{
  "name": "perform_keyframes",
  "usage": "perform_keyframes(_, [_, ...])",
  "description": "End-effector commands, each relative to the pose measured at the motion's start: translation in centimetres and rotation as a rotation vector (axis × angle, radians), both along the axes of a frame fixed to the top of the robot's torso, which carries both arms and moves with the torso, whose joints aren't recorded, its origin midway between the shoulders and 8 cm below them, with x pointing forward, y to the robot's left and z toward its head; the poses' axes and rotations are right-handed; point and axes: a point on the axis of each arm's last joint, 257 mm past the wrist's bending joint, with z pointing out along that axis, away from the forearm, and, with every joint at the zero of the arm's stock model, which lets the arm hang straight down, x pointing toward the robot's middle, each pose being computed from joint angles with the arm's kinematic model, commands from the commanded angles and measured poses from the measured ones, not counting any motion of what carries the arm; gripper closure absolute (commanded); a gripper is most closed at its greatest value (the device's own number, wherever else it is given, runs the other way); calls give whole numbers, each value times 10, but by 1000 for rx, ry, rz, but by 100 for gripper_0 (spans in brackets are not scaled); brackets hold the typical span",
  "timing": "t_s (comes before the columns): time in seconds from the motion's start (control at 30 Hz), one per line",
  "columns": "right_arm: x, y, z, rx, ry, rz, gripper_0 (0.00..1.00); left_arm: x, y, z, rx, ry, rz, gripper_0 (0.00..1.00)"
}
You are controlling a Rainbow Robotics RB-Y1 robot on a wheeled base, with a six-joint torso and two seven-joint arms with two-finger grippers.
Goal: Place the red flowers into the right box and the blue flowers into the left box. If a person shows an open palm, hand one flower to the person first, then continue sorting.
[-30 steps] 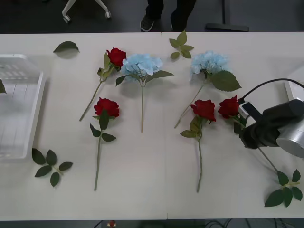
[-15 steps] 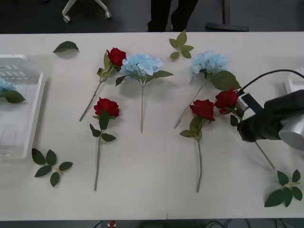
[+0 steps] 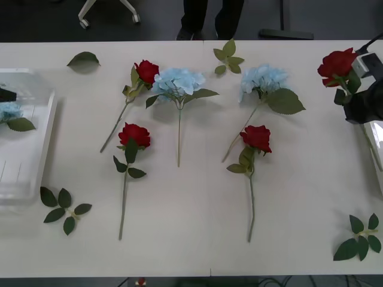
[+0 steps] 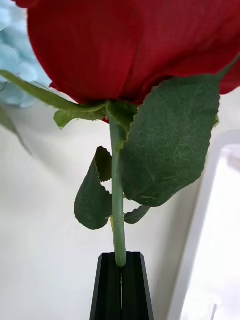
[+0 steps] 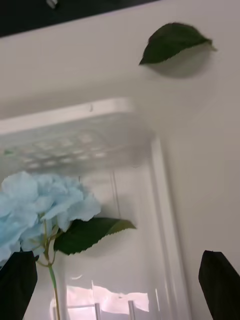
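Observation:
My right gripper is shut on the green stem of a red rose, which hangs above the table's far right. The bloom stands above the black fingers, and the right box's white rim is just beside it. Three more red roses lie mid-table with two blue hydrangeas. Another blue hydrangea rests in the left box. My left gripper is open over it, fingers apart and touching nothing.
Loose green leaf sprigs lie at the far left, far middle, near left and near right. A person's dark legs stand beyond the table's far edge.
My right gripper has lifted the red rose off the table and carried it right and farther back. A blue hydrangea has come into the left box.

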Motion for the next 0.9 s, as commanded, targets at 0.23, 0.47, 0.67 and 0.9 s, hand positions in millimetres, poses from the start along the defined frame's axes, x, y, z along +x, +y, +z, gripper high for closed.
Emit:
perform_keyframes(0.23, [7,-93,4,-161,48,-73,100,32,-133,1,-29,-25,-150,0])
perform_keyframes(0.47, [-2,-174,2,-194,55,-246,100,41,-197,-35,-45,-31,-183,0])
perform_keyframes(0.67, [-7,-211,6,-187,39,-329,100,56,-222,-43,29,-64,-137,0])
perform_keyframes(0.9, [-25,-248,-4,-218,70,-411,100,88,-234,-59,3,-104,-129,0])
